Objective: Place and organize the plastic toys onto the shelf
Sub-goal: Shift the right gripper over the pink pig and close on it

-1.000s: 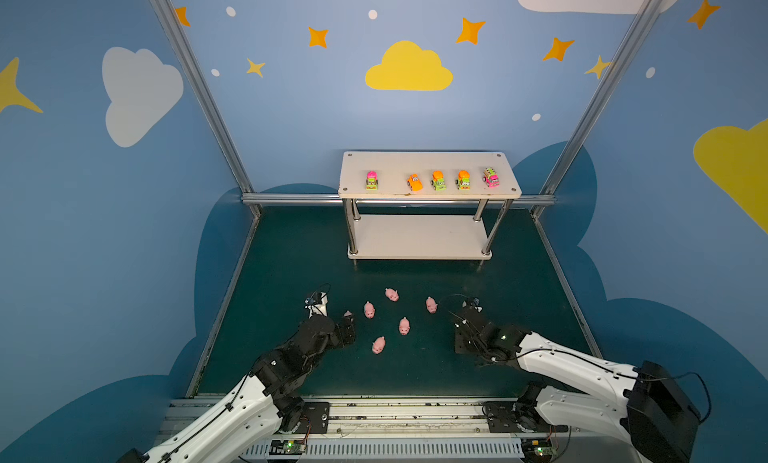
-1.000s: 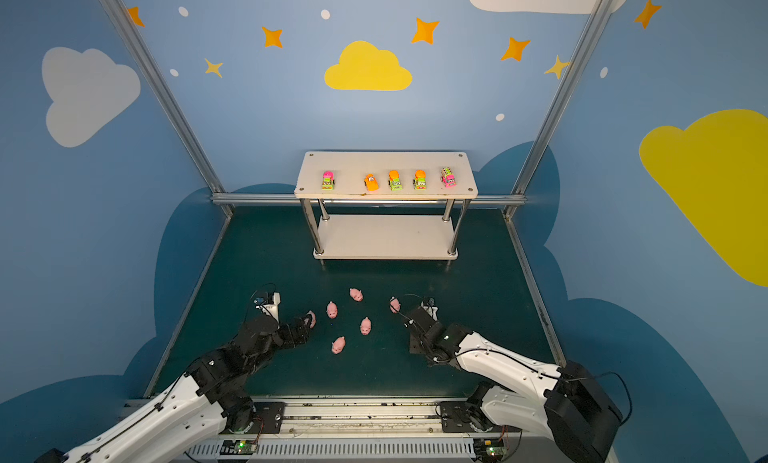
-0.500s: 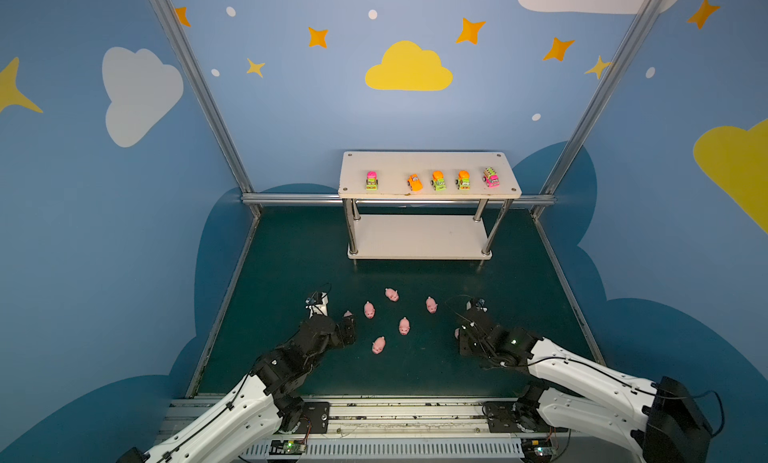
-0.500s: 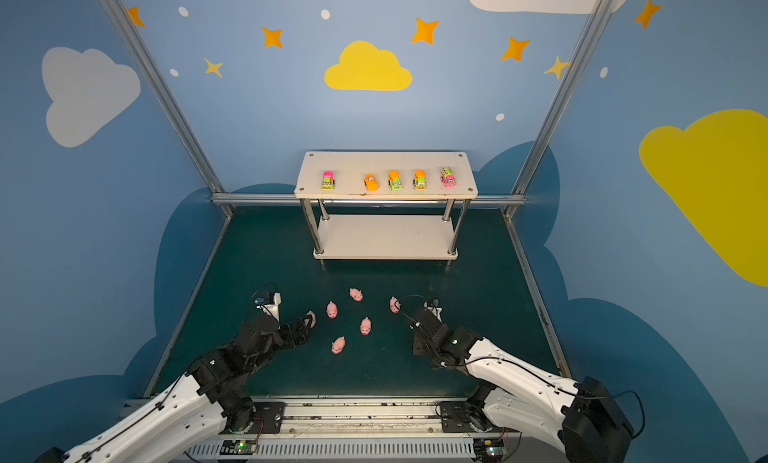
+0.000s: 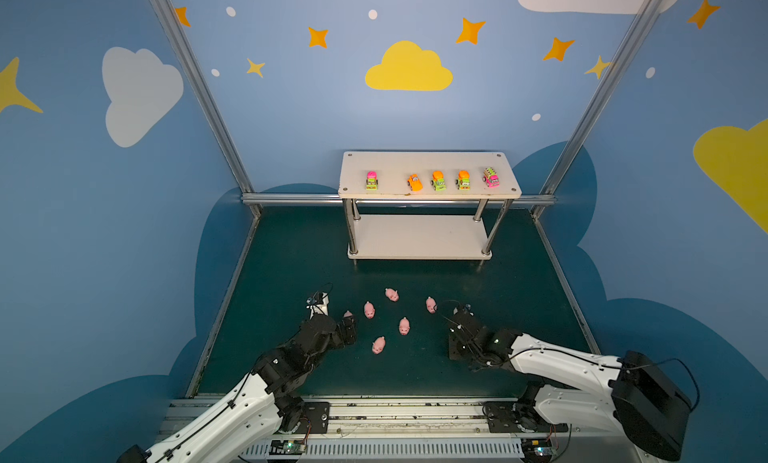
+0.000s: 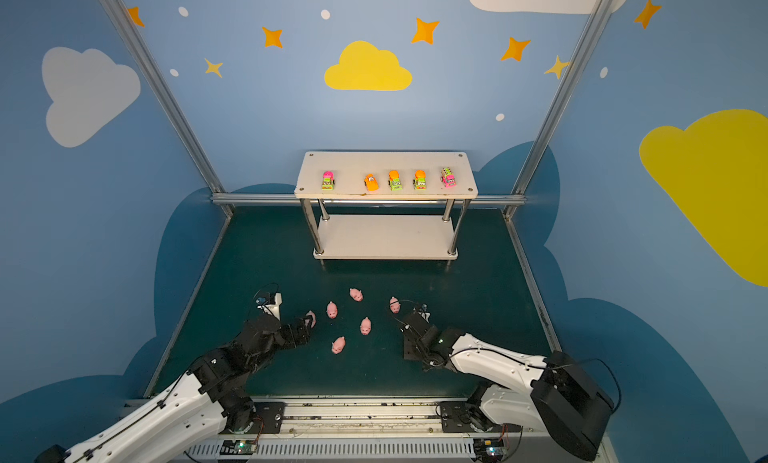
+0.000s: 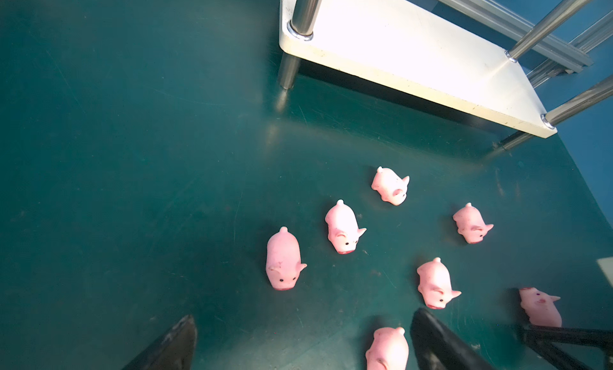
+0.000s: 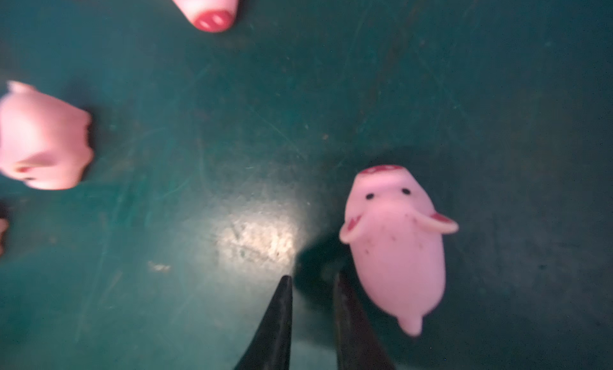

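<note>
Five toy vehicles (image 6: 395, 179) in row on shelf (image 6: 374, 162) top board; pink pigs (image 6: 365, 326) scattered on green floor (image 6: 266, 253)

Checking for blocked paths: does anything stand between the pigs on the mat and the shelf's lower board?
Nothing visible does. Only bare mat lies between the pigs and the lower board, whose front is open between the legs. The cars sit on the top board.

The pigs (image 7: 283, 262) are smooth, matt pink plastic. The shelf (image 7: 414, 53) is smooth white board on shiny chrome legs (image 7: 306, 6). The green floor (image 7: 132, 152) is scratched and slightly glossy.
</note>
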`<state>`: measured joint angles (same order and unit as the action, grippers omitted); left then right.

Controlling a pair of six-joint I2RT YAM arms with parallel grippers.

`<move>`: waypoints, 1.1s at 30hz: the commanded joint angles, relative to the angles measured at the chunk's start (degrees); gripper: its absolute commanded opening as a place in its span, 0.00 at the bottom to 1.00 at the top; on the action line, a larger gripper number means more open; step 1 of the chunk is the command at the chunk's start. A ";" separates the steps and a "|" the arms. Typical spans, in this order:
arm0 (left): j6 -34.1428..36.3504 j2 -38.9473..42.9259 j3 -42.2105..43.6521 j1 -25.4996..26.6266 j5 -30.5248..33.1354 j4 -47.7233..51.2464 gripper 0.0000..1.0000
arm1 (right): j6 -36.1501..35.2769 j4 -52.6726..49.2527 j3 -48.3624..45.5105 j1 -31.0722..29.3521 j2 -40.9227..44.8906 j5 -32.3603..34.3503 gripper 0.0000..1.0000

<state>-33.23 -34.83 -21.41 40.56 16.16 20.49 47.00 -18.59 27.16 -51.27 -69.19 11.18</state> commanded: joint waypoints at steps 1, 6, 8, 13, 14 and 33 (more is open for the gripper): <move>0.63 -0.02 -0.56 -0.30 0.97 0.87 1.00 | 1.19 -0.48 -0.24 1.08 -1.37 1.34 0.22; 1.04 -0.55 -0.56 -0.53 0.89 -0.05 1.00 | 0.21 -4.42 -0.31 4.10 0.46 2.59 0.23; 1.22 -1.16 -0.63 -0.57 0.80 -0.45 1.00 | -0.22 -6.03 -0.38 5.22 1.53 3.01 0.24; 1.68 -2.86 -0.74 -0.83 0.45 -1.54 1.00 | -0.33 -7.61 -1.29 8.26 3.69 2.71 0.32; 1.85 -3.15 -0.82 -0.83 0.32 -1.80 1.00 | 0.10 -7.87 -1.30 8.61 3.87 3.03 0.38; 2.95 -5.47 -1.11 -2.32 -0.17 -2.56 1.00 | -6.74 0.73 4.80 15.02 -5.34 -3.68 0.60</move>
<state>-31.27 -40.03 -21.41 38.61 15.92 18.50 42.04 -18.94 30.68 -36.95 -72.97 9.23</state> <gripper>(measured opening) 0.997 0.594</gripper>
